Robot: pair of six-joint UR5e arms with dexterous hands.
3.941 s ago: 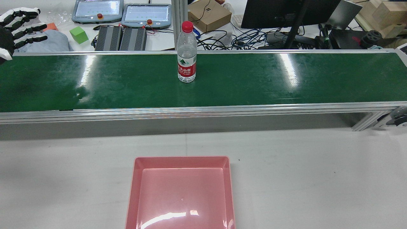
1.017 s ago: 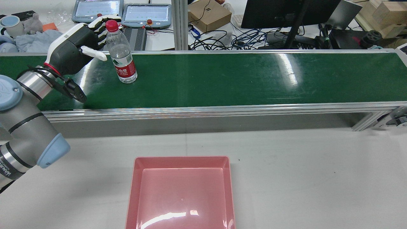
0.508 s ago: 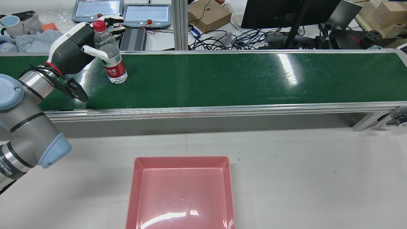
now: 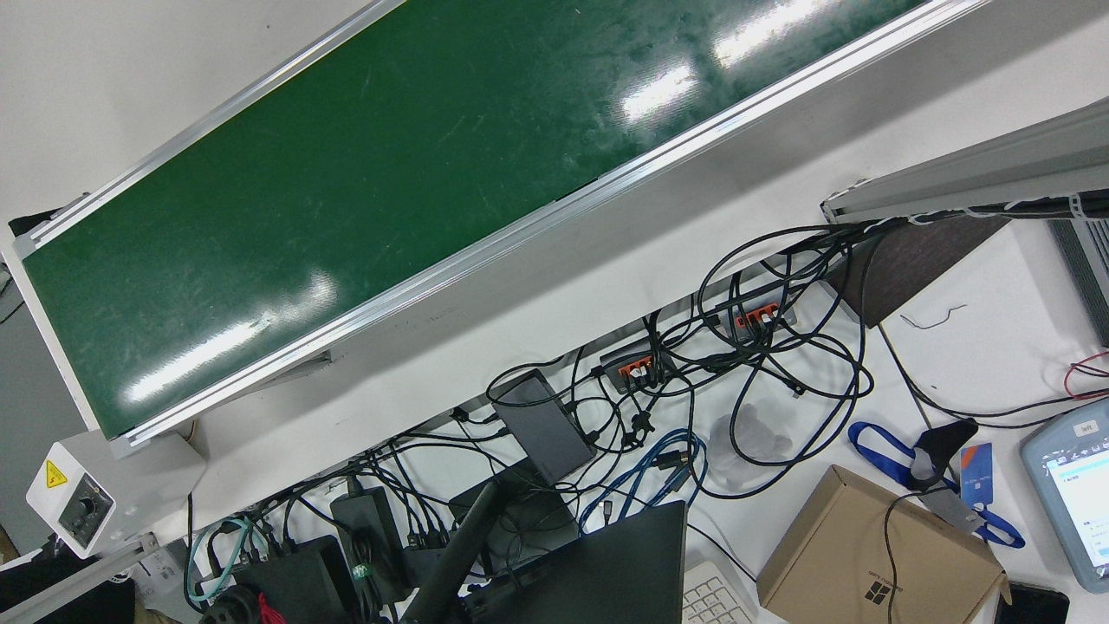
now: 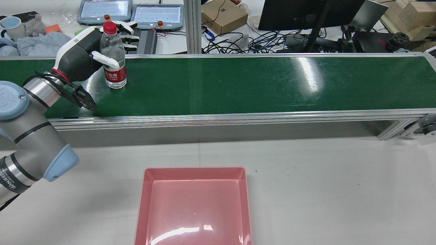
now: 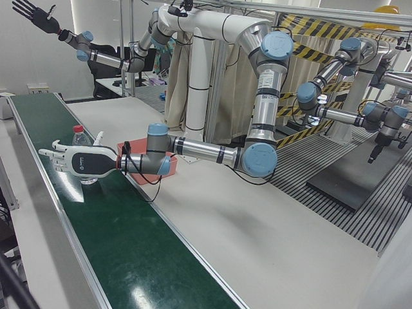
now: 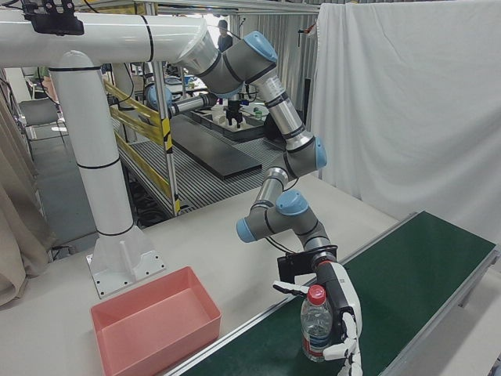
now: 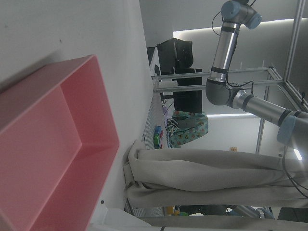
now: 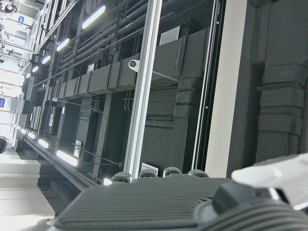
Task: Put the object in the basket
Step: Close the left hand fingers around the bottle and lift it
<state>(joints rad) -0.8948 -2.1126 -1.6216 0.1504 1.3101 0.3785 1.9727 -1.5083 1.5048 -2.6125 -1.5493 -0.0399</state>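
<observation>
A clear water bottle (image 5: pixel 114 61) with a red cap and red label stands upright on the green conveyor belt (image 5: pixel 238 85) near its left end. My left hand (image 5: pixel 81 54) is beside it, thumb across the bottle's front and fingers spread behind it, not closed. The left-front view shows the hand (image 6: pixel 80 161) and the bottle (image 6: pixel 80 138), and the right-front view shows the hand (image 7: pixel 340 309) and the bottle (image 7: pixel 315 329). The pink basket (image 5: pixel 194 204) sits empty on the white table. My right hand (image 6: pixel 35 14) is raised high with fingers spread, holding nothing.
The belt has aluminium side rails (image 5: pixel 218 117). Beyond it lie teach pendants (image 5: pixel 156 15), a cardboard box (image 5: pixel 223 15), cables and a monitor. The white pedestal (image 7: pixel 102 157) stands behind the basket (image 7: pixel 156 321).
The bottle has travelled left along the belt; it leaned a moment ago and now stands upright. My left hand came in from the far left and now brackets the bottle.
</observation>
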